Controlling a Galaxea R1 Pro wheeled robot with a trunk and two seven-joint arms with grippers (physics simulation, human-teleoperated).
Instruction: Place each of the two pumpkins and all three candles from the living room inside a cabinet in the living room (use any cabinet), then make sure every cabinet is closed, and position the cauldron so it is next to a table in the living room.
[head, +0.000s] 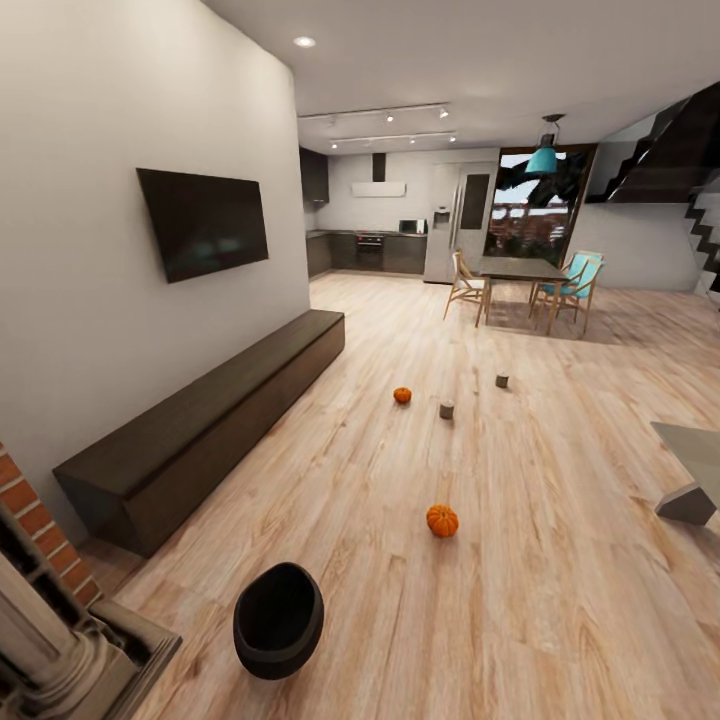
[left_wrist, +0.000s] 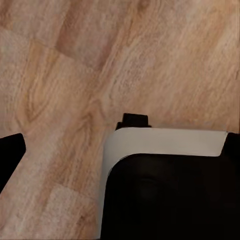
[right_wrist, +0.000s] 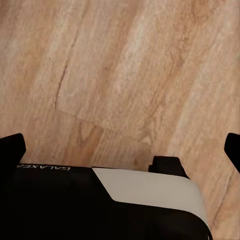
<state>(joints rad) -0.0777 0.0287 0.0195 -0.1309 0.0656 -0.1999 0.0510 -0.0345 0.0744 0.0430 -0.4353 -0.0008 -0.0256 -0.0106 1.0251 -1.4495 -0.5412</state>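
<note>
Head view: the long dark cabinet (head: 215, 420) runs along the white wall, all fronts shut. Out on the floor beyond it lie two pumpkins (head: 442, 520) and two candles (head: 447, 410); the black cauldron (head: 279, 620) sits off its near end. A third candle isn't evident. Both tools are open. Driving in carelessly could knock the loose items rolling.

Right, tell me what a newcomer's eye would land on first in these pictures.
Two bright-orange pumpkins stand out on the light wood floor, the nearer pumpkin mid-room and the farther pumpkin beyond it. A black cauldron sits close in front, and the long dark cabinet runs along the white wall under the TV. Two small candles stand farther off.
</note>
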